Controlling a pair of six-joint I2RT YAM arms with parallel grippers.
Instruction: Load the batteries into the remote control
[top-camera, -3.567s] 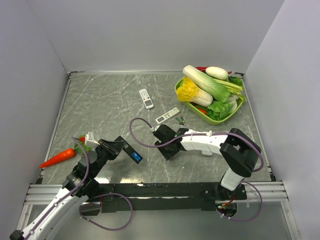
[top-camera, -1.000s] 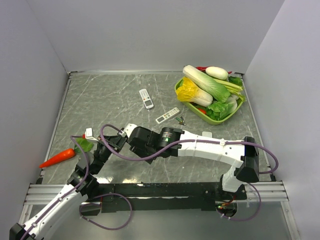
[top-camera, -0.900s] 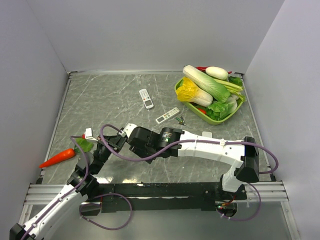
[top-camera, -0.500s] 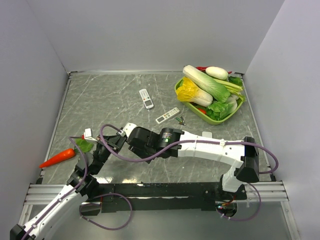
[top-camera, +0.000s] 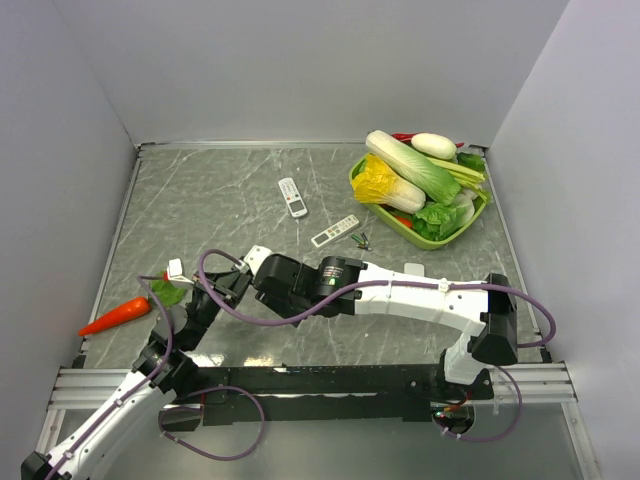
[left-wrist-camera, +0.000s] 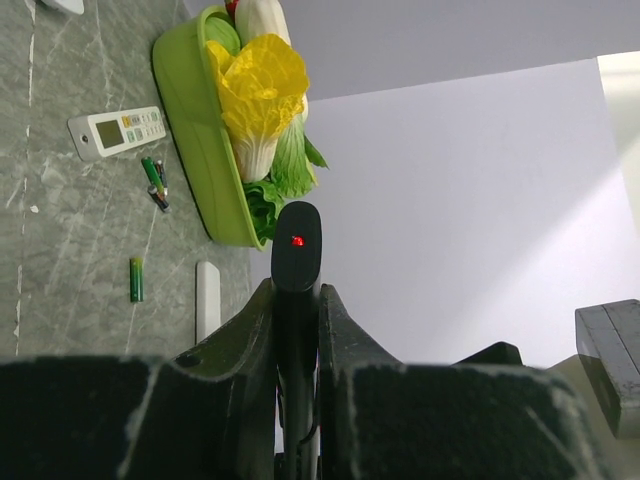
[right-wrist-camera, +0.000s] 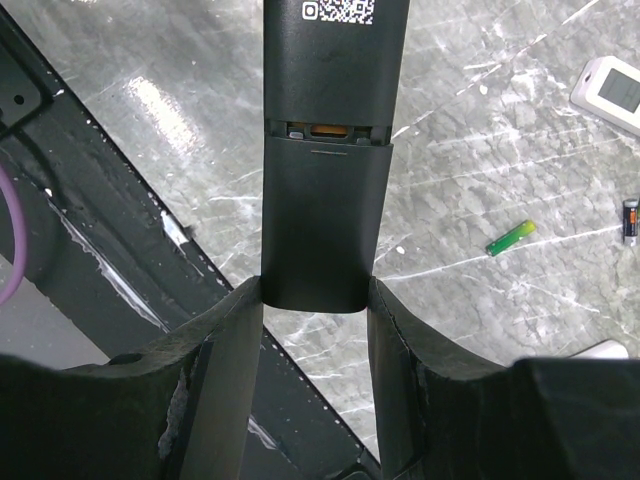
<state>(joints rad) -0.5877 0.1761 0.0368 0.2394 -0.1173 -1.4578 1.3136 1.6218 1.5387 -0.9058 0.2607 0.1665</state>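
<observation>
The grey table (top-camera: 220, 200) is the biggest thing. The right arm (top-camera: 420, 295) reaches across it to the left. The left arm (top-camera: 165, 360) comes up from the near left corner. At the far right sits a green tray (left-wrist-camera: 200, 150) full of vegetables (top-camera: 410, 165).

The two arms meet over the near left part of the table, and both hold one black remote (right-wrist-camera: 325, 200). The left tool (left-wrist-camera: 297, 300) is pressed tight on one end of it, and a tiny red light shows at that same end. The right tool (right-wrist-camera: 318, 300) pinches the remote too, with one finger on each side of the back cover. A thin gap shows above that cover.

An orange carrot (top-camera: 115, 316) lies by the left edge. Two white remotes (top-camera: 291, 197) lie further back. The batteries (left-wrist-camera: 155, 182) lie on the table in a little bunch, between one white remote and the tray. One green battery (right-wrist-camera: 511, 237) lies alone.
</observation>
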